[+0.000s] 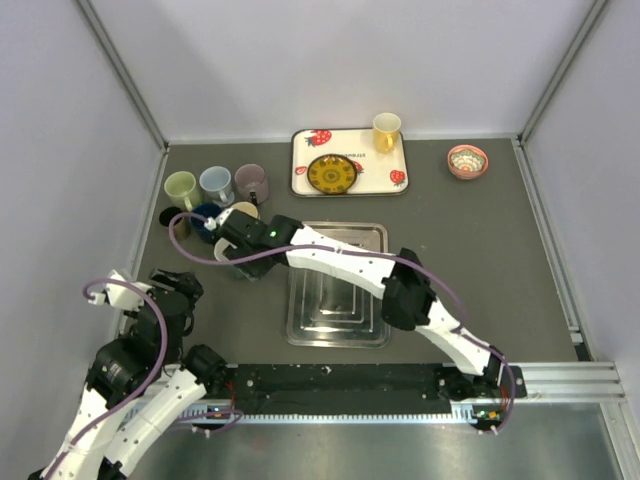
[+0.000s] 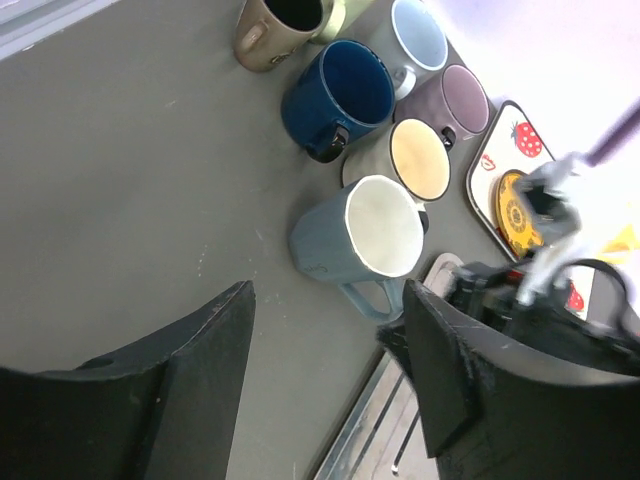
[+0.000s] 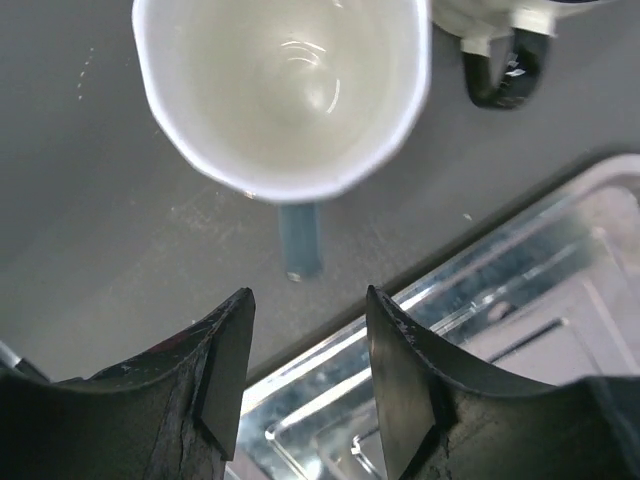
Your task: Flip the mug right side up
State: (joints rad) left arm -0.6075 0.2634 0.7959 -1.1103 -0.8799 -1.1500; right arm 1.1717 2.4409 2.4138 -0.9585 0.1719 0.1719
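Pale blue mug [image 2: 380, 225] stands mouth-up near the tabletop's left edge, just beside the metal tray [image 3: 500, 330]. Right gripper [image 3: 308, 300] hovers above it, jaws apart, holding nothing. Judged upright; withdraw straight upward, clear of the handle.

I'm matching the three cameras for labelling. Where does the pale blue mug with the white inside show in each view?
Left wrist: the pale blue mug stands upright at centre, its handle towards the camera.
Right wrist: top centre, open mouth facing the lens.
Top external: not visible, hidden under the right end effector.
Shared landmark: the metal tray, at the bottom in the left wrist view and lower right in the right wrist view.
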